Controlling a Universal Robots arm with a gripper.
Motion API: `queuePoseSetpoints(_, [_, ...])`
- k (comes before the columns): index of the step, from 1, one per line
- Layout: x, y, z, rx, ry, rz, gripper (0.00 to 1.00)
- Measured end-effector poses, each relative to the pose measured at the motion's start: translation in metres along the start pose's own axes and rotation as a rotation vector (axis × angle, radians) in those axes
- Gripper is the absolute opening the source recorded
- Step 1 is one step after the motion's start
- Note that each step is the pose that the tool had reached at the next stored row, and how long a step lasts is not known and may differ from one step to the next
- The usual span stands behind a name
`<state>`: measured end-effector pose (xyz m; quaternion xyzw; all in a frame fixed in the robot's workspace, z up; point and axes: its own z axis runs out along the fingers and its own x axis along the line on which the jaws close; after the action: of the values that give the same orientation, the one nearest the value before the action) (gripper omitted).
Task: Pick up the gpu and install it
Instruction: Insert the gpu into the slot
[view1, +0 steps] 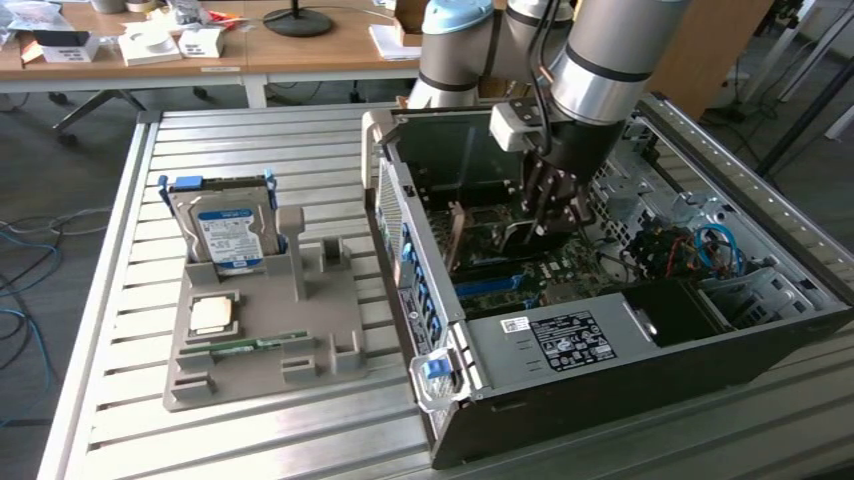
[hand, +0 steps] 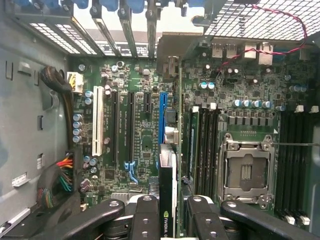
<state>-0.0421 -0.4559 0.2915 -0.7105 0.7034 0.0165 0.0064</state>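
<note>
One hand (hand: 167, 214) hangs inside the open computer case (view1: 601, 385); clamped on the gpu (hand: 167, 172) above the motherboard (hand: 142, 142).

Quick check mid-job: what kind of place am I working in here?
Probably a robotics lab set up for PC assembly: an open computer case on a slatted metal table, a parts fixture beside it, office desks behind.

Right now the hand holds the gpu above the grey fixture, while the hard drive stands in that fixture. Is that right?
No. The hand holds the gpu inside the open computer case, above the motherboard, not above the grey fixture; the exterior view shows this. The hard drive does stand in that fixture.
</note>
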Motion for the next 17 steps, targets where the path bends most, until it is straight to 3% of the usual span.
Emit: queuePoseSetpoints(17, [0.0027, 0.0022, 0.0071, 0.0006, -0.0002, 0.018, 0.26])
